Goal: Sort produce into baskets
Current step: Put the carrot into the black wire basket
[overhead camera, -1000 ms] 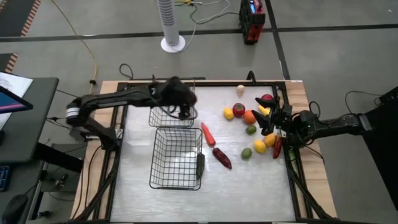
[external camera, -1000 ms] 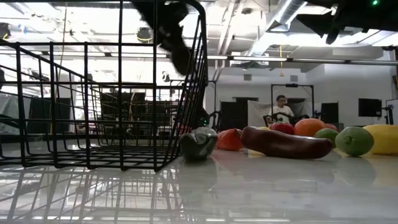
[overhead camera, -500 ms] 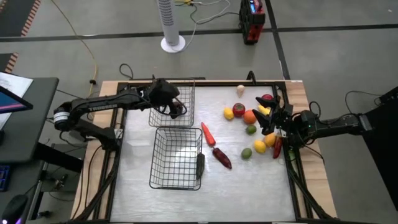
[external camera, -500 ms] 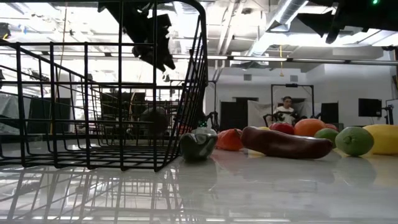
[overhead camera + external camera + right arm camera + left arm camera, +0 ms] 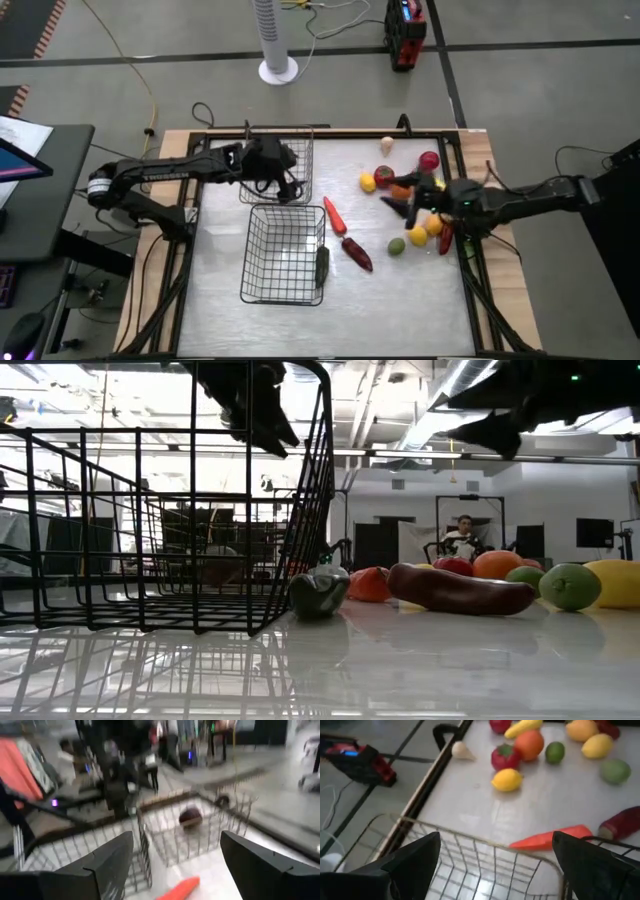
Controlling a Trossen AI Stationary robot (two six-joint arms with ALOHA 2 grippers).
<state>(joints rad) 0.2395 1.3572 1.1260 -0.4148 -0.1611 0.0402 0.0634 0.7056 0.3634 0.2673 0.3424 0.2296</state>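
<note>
Pale and glossy, the bench [image 5: 270,320] carries two wire baskets [image 5: 283,253] end to end at its left half. Both arms reach in. Left claw [image 5: 285,180] hangs spread and empty above the far basket [image 5: 291,165], which holds one dark round piece [image 5: 190,817]. Right claw [image 5: 402,197], also spread and empty, hovers over the produce cluster [image 5: 412,215] on the right, near the orange fruit [image 5: 334,214]
</note>
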